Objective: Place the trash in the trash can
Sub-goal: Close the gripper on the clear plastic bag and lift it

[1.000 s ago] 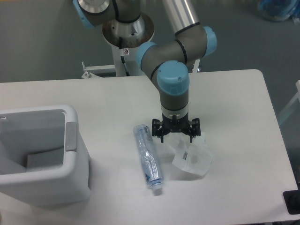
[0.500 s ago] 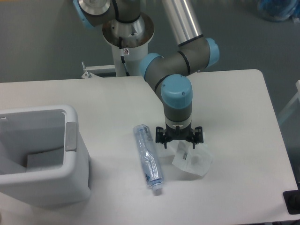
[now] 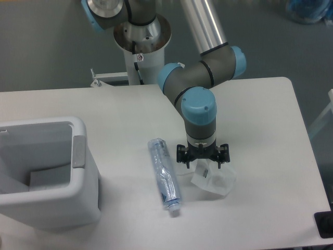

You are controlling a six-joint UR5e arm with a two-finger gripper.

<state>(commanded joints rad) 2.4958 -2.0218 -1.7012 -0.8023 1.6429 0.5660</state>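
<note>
Bag [image 3: 214,179] is lying on the desk [image 3: 270,125] right of the bottle [image 3: 165,176], with the can [image 3: 44,172] far left. The end effector [image 3: 203,158], fingers spread, is hovering over the bag's far edge; the pick step is in hand, and next it likely needs lowering and closing.

gripper [image 3: 203,160] low over bag [image 3: 213,179], fingers spread | bottle [image 3: 165,175] lies just left of both, blocking a leftward sweep | bare table [image 3: 270,130] to the right and far side | trash can [image 3: 44,172] at left edge, top open, well apart from bottle
</note>
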